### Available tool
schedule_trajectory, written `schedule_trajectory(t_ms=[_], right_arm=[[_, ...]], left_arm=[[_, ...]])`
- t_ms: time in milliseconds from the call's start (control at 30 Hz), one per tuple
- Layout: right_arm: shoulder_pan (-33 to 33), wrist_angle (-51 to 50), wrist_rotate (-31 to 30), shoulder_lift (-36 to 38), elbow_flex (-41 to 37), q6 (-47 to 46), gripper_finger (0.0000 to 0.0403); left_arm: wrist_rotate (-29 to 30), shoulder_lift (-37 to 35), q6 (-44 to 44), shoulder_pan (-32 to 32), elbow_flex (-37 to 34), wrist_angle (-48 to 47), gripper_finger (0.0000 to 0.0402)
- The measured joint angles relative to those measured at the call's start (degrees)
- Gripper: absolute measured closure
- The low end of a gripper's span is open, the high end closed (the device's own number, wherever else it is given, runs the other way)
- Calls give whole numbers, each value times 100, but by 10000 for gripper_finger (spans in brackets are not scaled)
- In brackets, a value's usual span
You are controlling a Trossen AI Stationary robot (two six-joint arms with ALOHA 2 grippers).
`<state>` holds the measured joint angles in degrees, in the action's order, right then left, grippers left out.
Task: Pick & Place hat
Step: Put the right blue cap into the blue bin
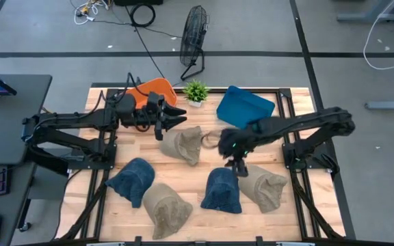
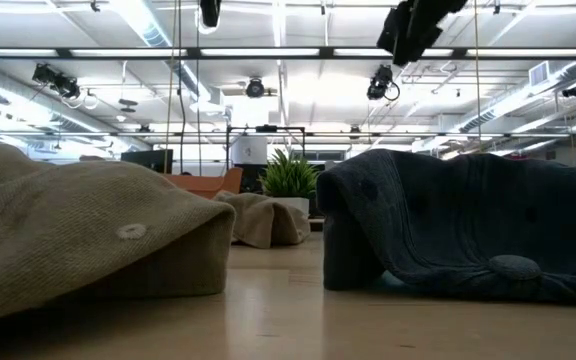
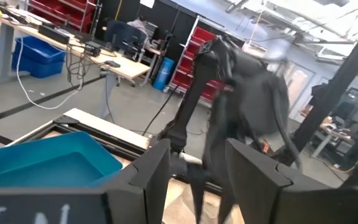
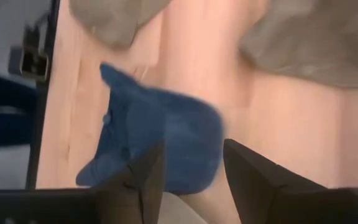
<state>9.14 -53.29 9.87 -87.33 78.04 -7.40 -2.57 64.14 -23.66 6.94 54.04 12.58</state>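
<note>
Several floppy hats lie flat on the wooden table: tan ones and blue ones. My left gripper hangs open in the air by the far edge of the upper tan hat, touching nothing; its open fingers show in its wrist view. My right gripper is open above the table, between the right blue hat and the right tan hat. In its wrist view the fingers stand over a blue hat. In the low view, a tan hat and a blue hat fill the foreground.
An orange bin and a blue bin sit at the table's far edge with a small potted plant between them. A floor fan and cables lie beyond the table. Bare wood shows between the hats.
</note>
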Motion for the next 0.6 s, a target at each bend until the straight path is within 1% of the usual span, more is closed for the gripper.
schedule_trajectory(t_ms=[167,333,400,467,533,600], right_arm=[[548,69,4,-669,0,79,241],[1063,393,-39,-1307,-2,-158,240],[1265,606,-360,-1552,-2,-282,240],[1433,726,-876,-1749,-4,-276,240],[1525,771,-1264,-1879,-4,-292,240],[1563,760,-1335,-1955,-6,-422,240]], left_arm=[[1,0,-6,-5,0,0,241],[2,0,12,-5,0,-4,241],[2,0,29,-5,0,-4,241],[1,0,31,-9,0,-3,241],[1,0,31,-8,0,-4,241],[2,0,29,-7,0,-2,241]])
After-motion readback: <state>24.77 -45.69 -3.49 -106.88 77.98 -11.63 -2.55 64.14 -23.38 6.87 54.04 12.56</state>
